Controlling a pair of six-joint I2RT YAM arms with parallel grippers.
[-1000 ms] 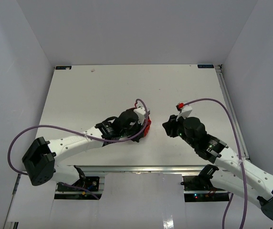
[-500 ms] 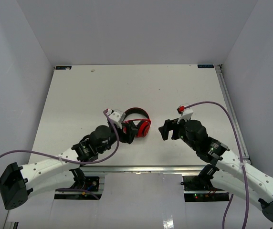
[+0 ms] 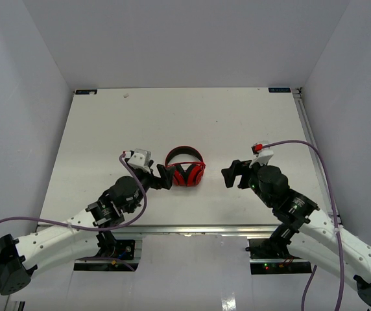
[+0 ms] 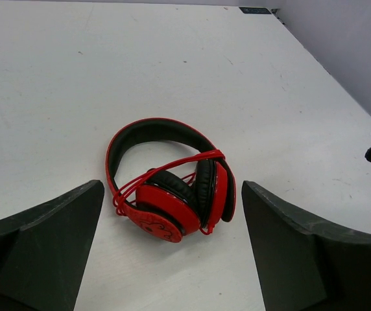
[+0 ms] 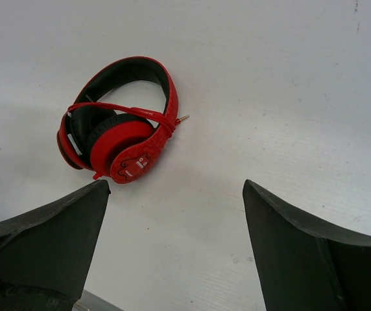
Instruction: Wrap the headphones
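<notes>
With both jaws spread and empty beside the headphones (image 3: pixel 189 175), back off straight. Avoid snagging the cable (image 4: pixel 172 165) wound round the earcups (image 4: pixel 163 208).

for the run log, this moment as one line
headphones: on table, cable wound round them | left fingers: open, off headphones | right fingers: open, off headphones

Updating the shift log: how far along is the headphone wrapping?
Done, it seems: the headphones lie folded on the table with the red cable wound across the earcups and the plug beside the headband. In hand: nothing; left pincer and right pincer are open, apart from them. Left: apparently only backing the pincers away.
</notes>
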